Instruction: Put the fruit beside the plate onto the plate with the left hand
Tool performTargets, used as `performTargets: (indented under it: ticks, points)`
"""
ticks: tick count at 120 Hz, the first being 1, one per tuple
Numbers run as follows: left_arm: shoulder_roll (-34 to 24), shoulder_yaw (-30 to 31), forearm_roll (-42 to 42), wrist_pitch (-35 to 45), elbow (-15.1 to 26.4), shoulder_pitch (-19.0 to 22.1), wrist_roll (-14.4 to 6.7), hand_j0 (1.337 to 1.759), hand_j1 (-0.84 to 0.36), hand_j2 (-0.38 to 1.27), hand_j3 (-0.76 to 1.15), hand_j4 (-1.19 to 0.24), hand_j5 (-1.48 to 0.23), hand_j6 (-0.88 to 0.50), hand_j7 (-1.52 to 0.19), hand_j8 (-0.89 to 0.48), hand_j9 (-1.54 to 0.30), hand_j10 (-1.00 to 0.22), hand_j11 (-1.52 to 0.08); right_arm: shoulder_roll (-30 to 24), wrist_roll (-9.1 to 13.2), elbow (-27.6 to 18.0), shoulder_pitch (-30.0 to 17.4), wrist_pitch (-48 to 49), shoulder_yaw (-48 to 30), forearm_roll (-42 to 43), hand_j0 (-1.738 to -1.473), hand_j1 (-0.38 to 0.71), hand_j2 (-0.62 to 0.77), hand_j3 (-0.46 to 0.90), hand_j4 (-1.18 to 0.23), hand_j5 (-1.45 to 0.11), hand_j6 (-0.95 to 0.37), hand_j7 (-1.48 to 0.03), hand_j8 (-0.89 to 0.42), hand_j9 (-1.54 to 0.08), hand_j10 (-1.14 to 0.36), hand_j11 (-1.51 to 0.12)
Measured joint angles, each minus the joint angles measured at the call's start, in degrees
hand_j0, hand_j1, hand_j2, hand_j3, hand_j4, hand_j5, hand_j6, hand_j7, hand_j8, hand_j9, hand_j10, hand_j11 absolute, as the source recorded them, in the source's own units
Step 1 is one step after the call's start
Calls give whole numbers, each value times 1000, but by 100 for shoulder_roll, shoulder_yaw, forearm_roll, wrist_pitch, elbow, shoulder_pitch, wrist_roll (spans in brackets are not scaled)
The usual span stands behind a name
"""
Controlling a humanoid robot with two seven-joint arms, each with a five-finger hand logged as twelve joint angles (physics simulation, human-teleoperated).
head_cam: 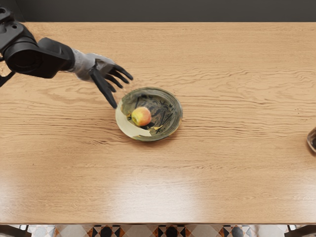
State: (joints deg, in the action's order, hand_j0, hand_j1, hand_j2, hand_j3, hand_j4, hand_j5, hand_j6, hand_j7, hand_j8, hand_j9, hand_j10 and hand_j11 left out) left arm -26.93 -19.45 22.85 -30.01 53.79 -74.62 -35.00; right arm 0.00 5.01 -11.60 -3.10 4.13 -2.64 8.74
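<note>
Evidently placed: fruit on plate, left hand empty

Finding 1. The fruit [141, 116], round and yellow with a red blush, lies inside the plate [175, 121], left of the plate's centre, on its dark inner surface. No other fruit shows on the bench [197, 173] beside the plate.

Finding 2. The left hand [104, 73] hangs just up-left of the plate. Its fingers are spread apart and clasp nothing. The longest fingertip points toward the plate's left rim and is close to it; whether it touches cannot be settled from this view. The hand is clear of the fruit.

Finding 3. The right arm is out of view. A dark rounded object [312, 140] is cut off well to the right of the plate; its kind cannot be told.

Assessment. Judged from how things lie, the placing step is done. What appears left is drawing the hand away from the plate without knocking its rim.
</note>
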Motion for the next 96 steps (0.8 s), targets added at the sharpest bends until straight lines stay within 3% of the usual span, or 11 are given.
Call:
performTargets:
  ticks: [10, 18, 27, 59, 96]
  points:
    - [-426, -445, -700, -275, -3, 12, 0, 1658, 179, 101, 0, -147, -224, -98, -215, -112, -214, -161, -215, 0, 0, 0, -1, 0, 0, 1, -1658, -327, -4, 0, -19, -24, -19, -24, -19, -24, -19, -24]
    - [-1012, -662, -1455, -382, -6, 403, 0, 1658, 224, 73, 0, -107, -163, -72, -157, -82, -156, -117, -156, 0, 0, 0, -1, 0, 0, 1, -1658, -327, -4, 0, -19, -24, -19, -24, -19, -24, -19, -24]
    - [-1174, -786, -2067, -444, -8, 743, 0, 1658, 263, 51, 0, -74, -113, -49, -109, -56, -108, -81, -109, 0, 0, 0, -1, 0, 0, 2, -1658, -327, -4, 0, -19, -24, -19, -24, -18, -24, -18, -24]
    - [-2020, -897, -2739, -498, -17, 1716, 0, 1658, 325, 13, 0, -19, -31, -13, -29, -14, -29, -21, -29, 0, 0, 0, -1, 0, 0, 2, -1658, -327, -4, 0, -19, -24, -19, -24, -19, -24, -19, -24]
    - [-2388, -913, -2890, -503, -38, 1758, 0, 1658, 344, 2, 0, -3, -7, -2, -6, -2, -6, -4, -6, 0, 0, 0, -2, 0, 0, -2, -1658, -327, -4, 0, -19, -24, -19, -24, -19, -24, -19, -24]
